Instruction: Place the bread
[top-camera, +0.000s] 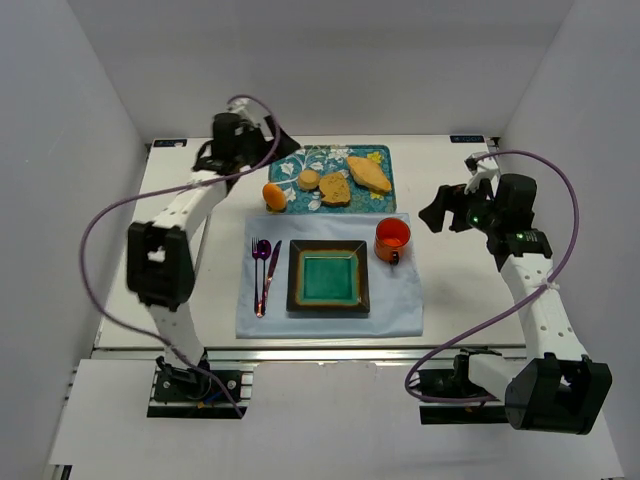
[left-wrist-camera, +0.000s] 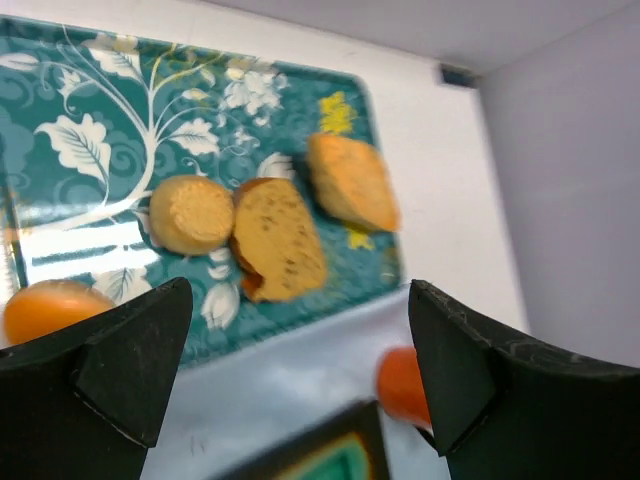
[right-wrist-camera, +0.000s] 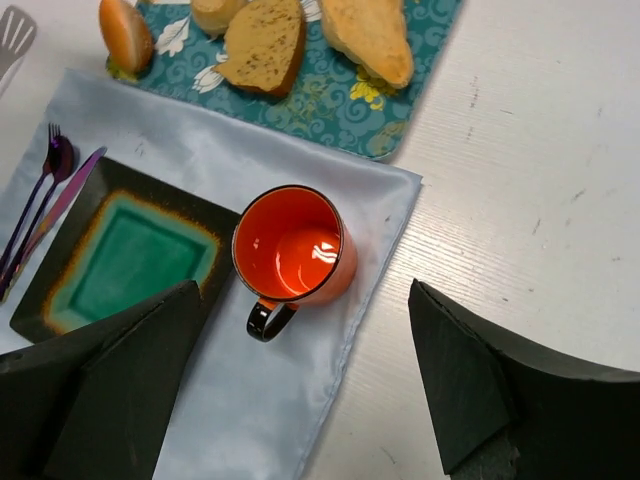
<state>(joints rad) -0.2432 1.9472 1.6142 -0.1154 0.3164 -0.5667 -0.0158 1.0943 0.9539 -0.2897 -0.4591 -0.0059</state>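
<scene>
A teal flower-patterned tray (top-camera: 372, 154) at the back of the table holds the bread: a glossy orange oval roll (top-camera: 274, 196) at its near left corner, a small round tan bun (top-camera: 309, 179), a brown-crusted toast slice (top-camera: 335, 189) and a longer golden piece (top-camera: 368, 174). My left gripper (top-camera: 283, 150) hovers over the tray's left end, open and empty. Its wrist view shows the bun (left-wrist-camera: 191, 213), toast (left-wrist-camera: 278, 239), golden piece (left-wrist-camera: 350, 182) and roll (left-wrist-camera: 50, 308) beyond the fingers. My right gripper (top-camera: 440, 210) is open and empty, right of the orange mug (top-camera: 392, 239).
A pale blue placemat (top-camera: 400, 305) lies in front of the tray. On it are a square dark plate with a green centre (top-camera: 328, 277), purple cutlery (top-camera: 262, 270) to its left and the mug (right-wrist-camera: 293, 246) at its right. White walls enclose the table.
</scene>
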